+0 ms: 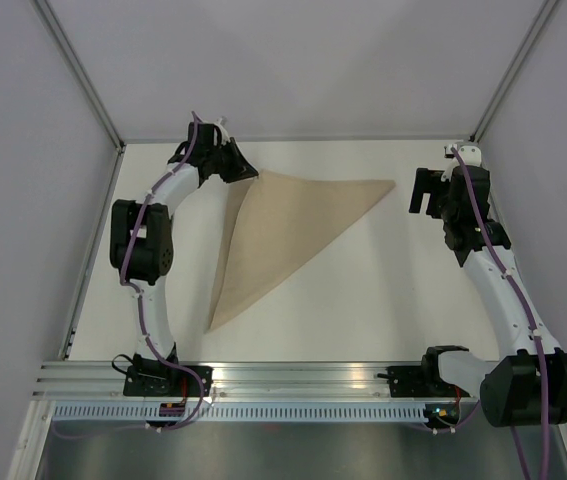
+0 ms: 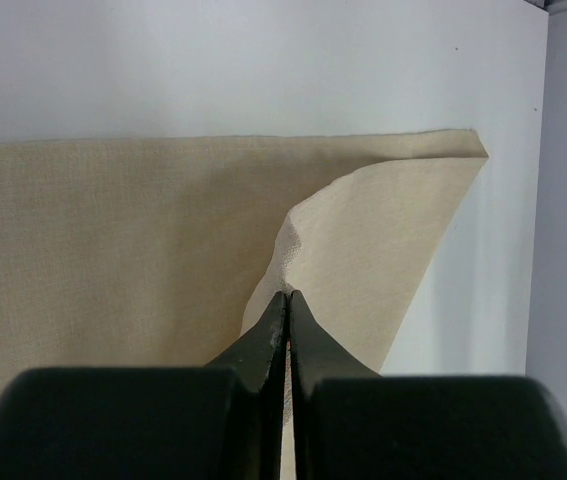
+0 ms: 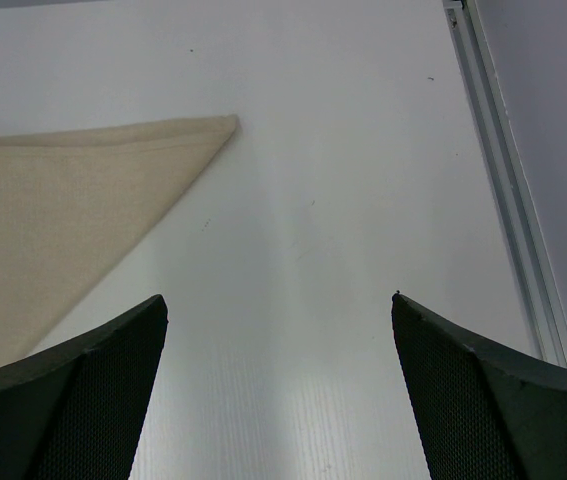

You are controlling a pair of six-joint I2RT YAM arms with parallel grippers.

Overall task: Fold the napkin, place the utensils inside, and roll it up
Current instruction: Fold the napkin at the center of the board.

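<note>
The tan napkin [image 1: 283, 225] lies on the white table, doubled over into a triangle, its long tip pointing toward the near left. At the far-left corner my left gripper [image 1: 248, 172] is shut on the napkin's upper layer. The left wrist view shows that corner of the napkin [image 2: 363, 230] lifted and curled up into the closed left gripper [image 2: 289, 295]. My right gripper [image 1: 421, 192] hangs open to the right of the napkin's right tip. In the right wrist view the napkin [image 3: 53, 190] lies ahead to the left, and the right gripper [image 3: 279, 300] holds nothing. No utensils are in view.
An aluminium rail [image 1: 293, 375] runs along the near edge by the arm bases. Grey enclosure walls and a metal frame strip [image 3: 503, 180] bound the white table [image 1: 363, 290] on the left, right and far sides.
</note>
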